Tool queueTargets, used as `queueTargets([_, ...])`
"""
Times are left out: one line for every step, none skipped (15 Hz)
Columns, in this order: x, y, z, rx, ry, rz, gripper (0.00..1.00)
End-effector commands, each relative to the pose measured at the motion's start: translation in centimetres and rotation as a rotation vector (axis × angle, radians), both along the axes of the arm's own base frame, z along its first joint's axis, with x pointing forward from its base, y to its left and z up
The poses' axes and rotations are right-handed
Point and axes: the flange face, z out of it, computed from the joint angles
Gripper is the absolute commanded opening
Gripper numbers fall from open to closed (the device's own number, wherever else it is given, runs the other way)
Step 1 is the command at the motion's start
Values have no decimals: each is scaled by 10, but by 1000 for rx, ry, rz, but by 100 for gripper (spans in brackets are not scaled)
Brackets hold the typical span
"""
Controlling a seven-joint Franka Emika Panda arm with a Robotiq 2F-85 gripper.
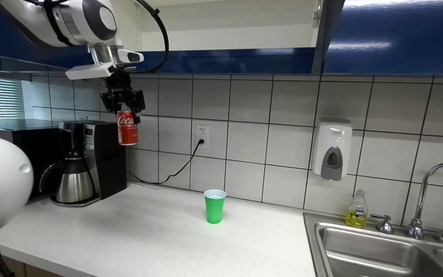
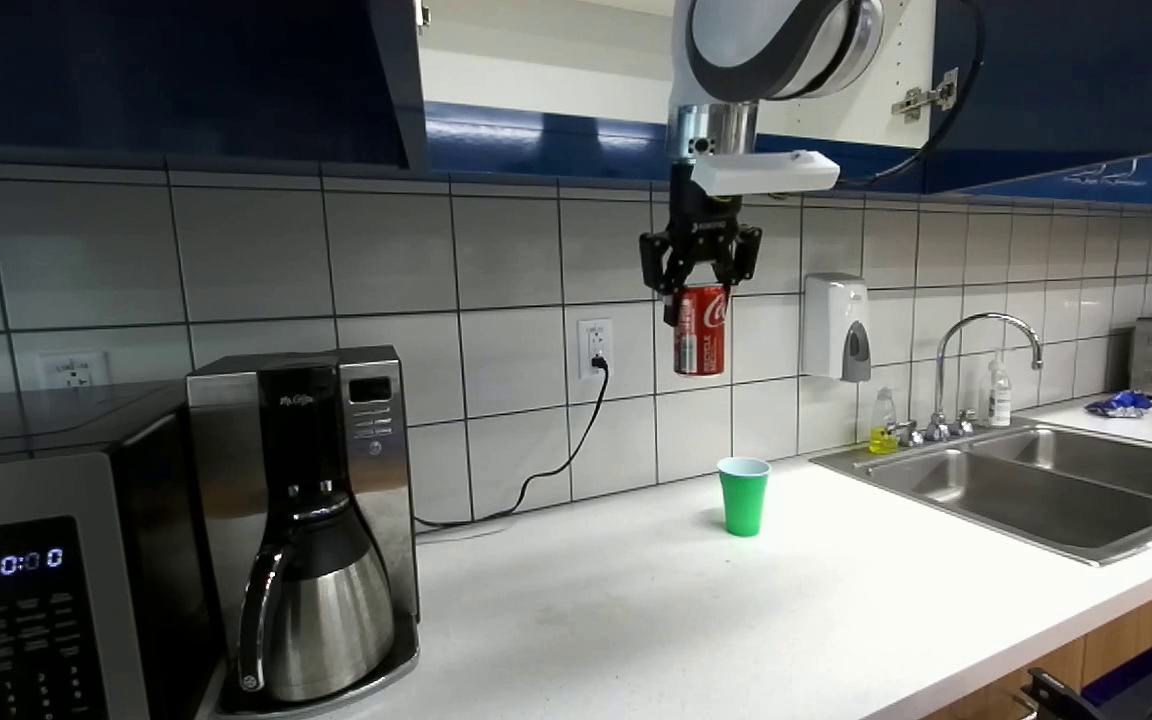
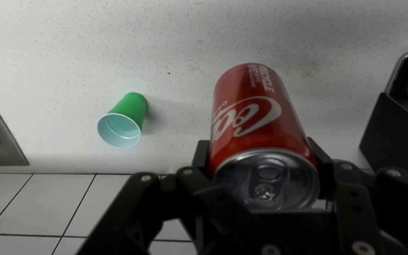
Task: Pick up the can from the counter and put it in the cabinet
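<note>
My gripper is shut on the red can, one black finger on each side near its silvery top. The can hangs upright in the air, well above the white counter and below the bottom edge of the cabinet. In the wrist view the can's top and pull tab face the camera, and both finger pads press against its sides. Overhead, the cabinet with dark blue doors stands open, its pale inside showing in both exterior views. The arm covers part of that opening.
A green cup stands on the counter near the tiled wall. The coffee maker and microwave occupy one end, the steel sink the other. A soap dispenser and a plugged-in cord are on the wall.
</note>
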Motion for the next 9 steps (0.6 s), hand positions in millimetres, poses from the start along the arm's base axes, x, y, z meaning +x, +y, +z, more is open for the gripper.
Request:
queueTargets([-8,-2,37,-4,-17,8,39])
queueTargets([-10,-1,44,-3,-21,7,39])
queueTargets([-11,-1,50,-2,-25,3,39])
queueTargets([-13,-1,55,-2,-25,0,39])
queueTargets([-15,-1,60,0,-23,-2,39])
queueTargets([-16,-1,64,0,-23,-3,39])
queueTargets([-18,-1,69,3,-19,-4,39])
queueTargets([-20,0,74,6,-16,-5,39])
queueTargets([-22,0,79,7,-14,-8,39])
